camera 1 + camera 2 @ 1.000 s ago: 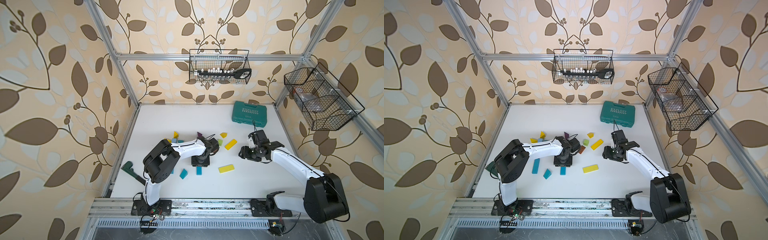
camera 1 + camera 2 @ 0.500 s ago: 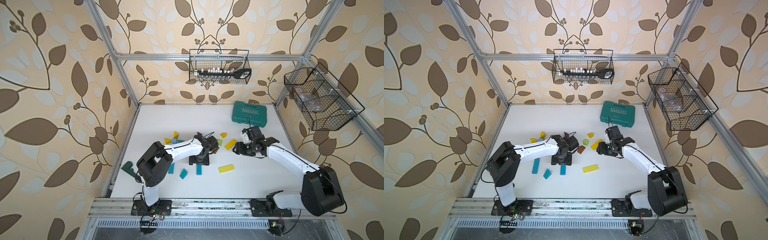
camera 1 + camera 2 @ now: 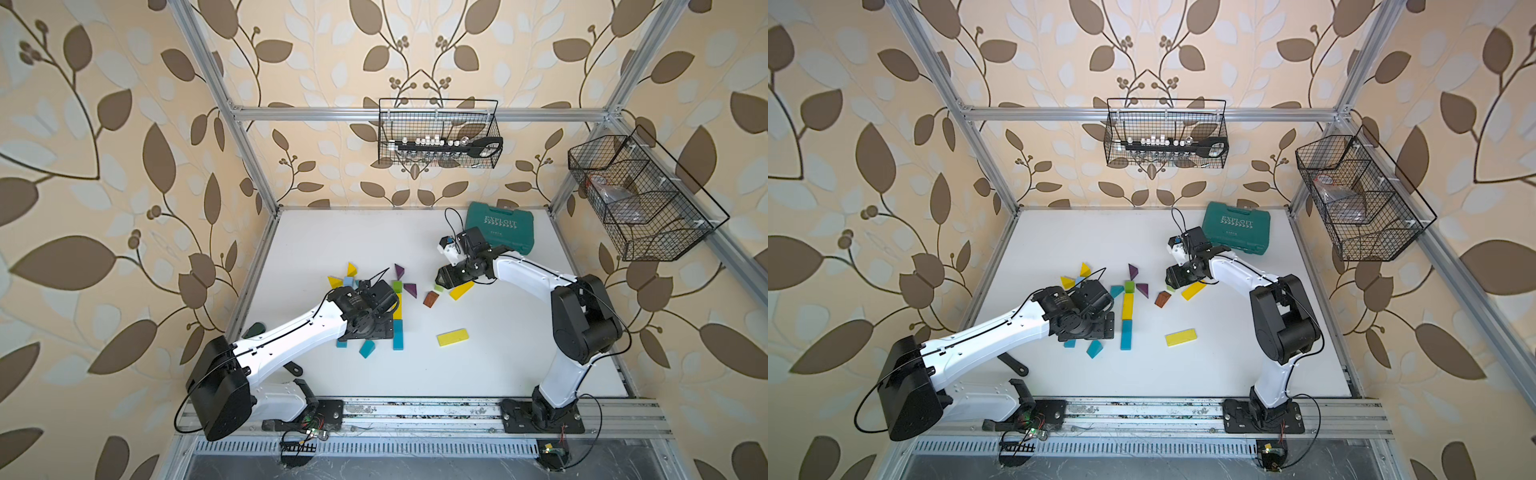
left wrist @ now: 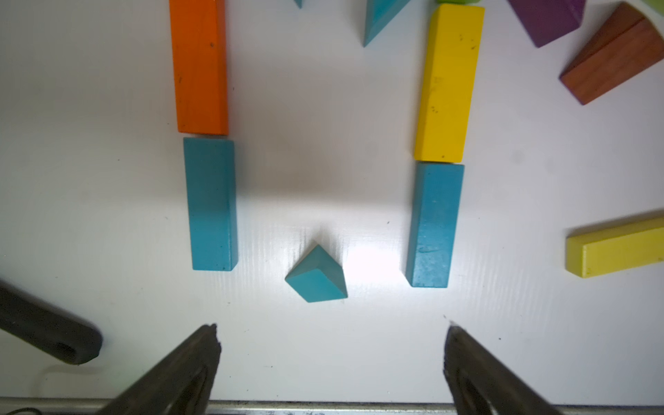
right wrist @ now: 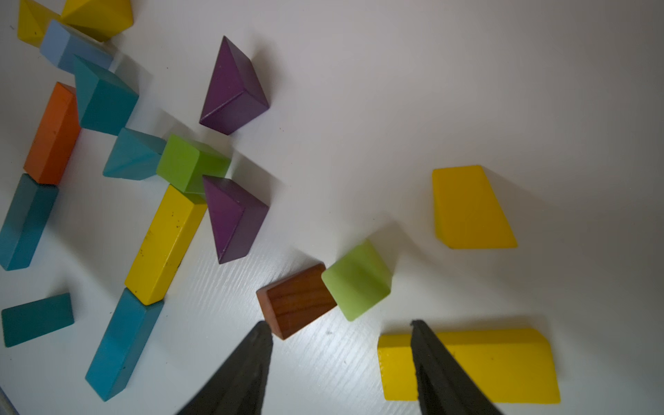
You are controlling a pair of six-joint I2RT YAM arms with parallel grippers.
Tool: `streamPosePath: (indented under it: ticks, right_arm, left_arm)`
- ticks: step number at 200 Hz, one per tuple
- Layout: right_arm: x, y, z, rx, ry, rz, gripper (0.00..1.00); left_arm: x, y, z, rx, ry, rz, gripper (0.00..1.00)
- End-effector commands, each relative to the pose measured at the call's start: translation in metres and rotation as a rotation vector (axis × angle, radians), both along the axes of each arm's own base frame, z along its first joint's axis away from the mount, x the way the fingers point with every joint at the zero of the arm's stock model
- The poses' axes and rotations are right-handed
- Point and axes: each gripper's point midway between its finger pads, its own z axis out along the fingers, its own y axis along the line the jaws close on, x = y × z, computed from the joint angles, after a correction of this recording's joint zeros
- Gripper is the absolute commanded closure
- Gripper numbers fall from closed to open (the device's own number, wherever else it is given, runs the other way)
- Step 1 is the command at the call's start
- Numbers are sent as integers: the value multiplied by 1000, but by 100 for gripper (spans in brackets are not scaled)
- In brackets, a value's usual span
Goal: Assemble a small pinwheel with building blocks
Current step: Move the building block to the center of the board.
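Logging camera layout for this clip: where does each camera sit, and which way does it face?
Top views: high above the front edge, looking down at the white table; left arm and right arm show whole.
Left wrist: low over the table, looking down past the open left gripper at a teal wedge.
Right wrist: looking slantwise past the open right gripper at a brown wedge.
Shared: both wrist views show a yellow bar end to end with a teal bar.

Colourful building blocks (image 3: 1127, 305) scattered flat, unheld.
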Motion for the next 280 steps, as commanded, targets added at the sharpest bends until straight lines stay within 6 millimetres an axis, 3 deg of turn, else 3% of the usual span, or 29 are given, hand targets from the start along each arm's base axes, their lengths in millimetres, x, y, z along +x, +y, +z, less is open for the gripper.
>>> streamPosePath:
  ticks: [1, 56, 104, 160, 180, 202, 232, 280]
  right_arm:
    - [1, 9, -4, -38, 8, 120, 40]
    - [0, 19, -27, -91, 67, 200, 46]
    - [5, 3, -46, -197, 80, 150, 51]
    - [9, -1, -50, -217, 72, 127, 52]
    - [12, -9, -52, -249, 62, 79, 61]
    - [19, -35, -53, -309, 64, -53, 72]
    - [19, -56, -44, -269, 98, -259, 72]
    - [12, -50, -42, -247, 127, -424, 71]
  left_arm:
    - [0, 12, 4, -14, -25, 35, 1]
    - [2, 19, 2, -2, -23, 26, 1]
    - [3, 21, -1, 2, -18, 23, 1]
    - [6, 18, -4, 5, -2, 18, 1]
    - [7, 16, -4, 5, -1, 17, 1]
    - [7, 15, -5, 11, 8, 13, 1]
    - [9, 14, -8, 14, 13, 8, 1]
    - [10, 11, -10, 19, 20, 2, 1]
